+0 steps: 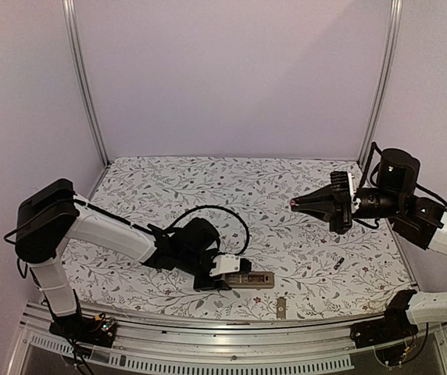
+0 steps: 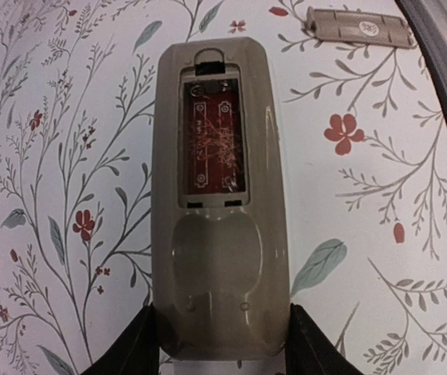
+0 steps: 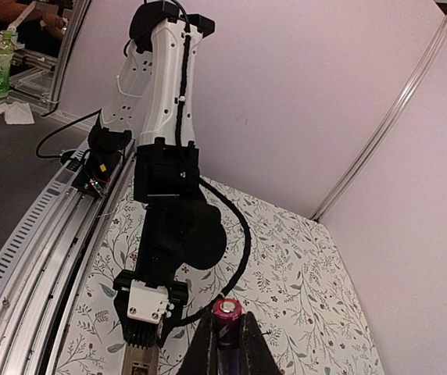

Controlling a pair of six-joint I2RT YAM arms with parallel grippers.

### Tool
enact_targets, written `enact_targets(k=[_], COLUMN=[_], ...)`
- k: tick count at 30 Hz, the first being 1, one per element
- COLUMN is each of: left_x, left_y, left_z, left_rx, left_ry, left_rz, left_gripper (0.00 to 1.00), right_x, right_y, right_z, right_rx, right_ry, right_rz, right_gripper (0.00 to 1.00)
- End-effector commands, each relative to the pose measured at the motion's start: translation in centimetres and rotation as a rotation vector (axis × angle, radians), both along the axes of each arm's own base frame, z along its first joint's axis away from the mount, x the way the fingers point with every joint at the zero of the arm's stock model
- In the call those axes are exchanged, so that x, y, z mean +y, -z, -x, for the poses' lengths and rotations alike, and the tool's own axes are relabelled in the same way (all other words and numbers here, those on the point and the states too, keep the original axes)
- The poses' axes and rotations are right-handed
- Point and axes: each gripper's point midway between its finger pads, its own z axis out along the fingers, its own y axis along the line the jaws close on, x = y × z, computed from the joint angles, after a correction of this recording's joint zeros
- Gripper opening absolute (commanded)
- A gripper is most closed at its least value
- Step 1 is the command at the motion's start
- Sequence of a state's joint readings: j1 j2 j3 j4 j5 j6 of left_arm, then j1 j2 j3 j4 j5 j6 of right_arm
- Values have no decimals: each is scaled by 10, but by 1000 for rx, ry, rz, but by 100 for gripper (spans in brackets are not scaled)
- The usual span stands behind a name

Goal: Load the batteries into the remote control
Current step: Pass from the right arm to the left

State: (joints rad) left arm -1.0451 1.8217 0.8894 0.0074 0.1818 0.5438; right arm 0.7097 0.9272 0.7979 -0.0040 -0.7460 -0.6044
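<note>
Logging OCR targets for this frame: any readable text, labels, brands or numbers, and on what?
No text is legible in any view.
Grey cover piece: white printed mark, too blurred to read.
Remote control: marks on the red board in its open bay, too small to read.
Bottle beyond the table: green label, unreadable.

Floral worktop point(image 1: 286, 187): remote control point(image 1: 248, 279) lies back-up nr front edge, bay open. Grey cover piece point(image 1: 281, 307) near it by the edge; one battery point(image 1: 338, 263) well apart, to the rt
</note>
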Motion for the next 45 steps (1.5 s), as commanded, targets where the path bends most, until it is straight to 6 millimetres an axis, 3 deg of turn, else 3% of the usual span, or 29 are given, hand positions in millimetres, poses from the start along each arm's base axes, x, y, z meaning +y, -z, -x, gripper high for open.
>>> enact_targets(k=[1,12,15,19,26,31,36,42,45], left_x=[22,23,22,22,22,22,22,22,21], left_y=[32,32,32,32,32,32,31,32,31], left_z=[10,11,11,10,11,11,12,12,13], left_rx=[94,90,88,87,89,87,81,84,85], left_ry=[-10,-7,-6,-7,-6,-4,0,4,6], left_rz=[-107,-108,-107,-108,-110,-109,-111,-109,-107], left_gripper=[0,0,0,0,0,0,0,4,0], right_x=[3,10,11,8,4,6,6,5,7], right_y=[-16,-38,-35,-45,-64,-64,-51,-2,22], right_z=[-9,-68,-78,-91,-87,-85,-84,-84,-84], right_rx=[35,483,557,635,668,686,666,664,672], right_ry=[46,286,325,375,360,340,343,371,371], right_rz=[-21,-60,-53,-107,-197,-193,-155,-43,23], right_gripper=[0,0,0,0,0,0,0,0,0])
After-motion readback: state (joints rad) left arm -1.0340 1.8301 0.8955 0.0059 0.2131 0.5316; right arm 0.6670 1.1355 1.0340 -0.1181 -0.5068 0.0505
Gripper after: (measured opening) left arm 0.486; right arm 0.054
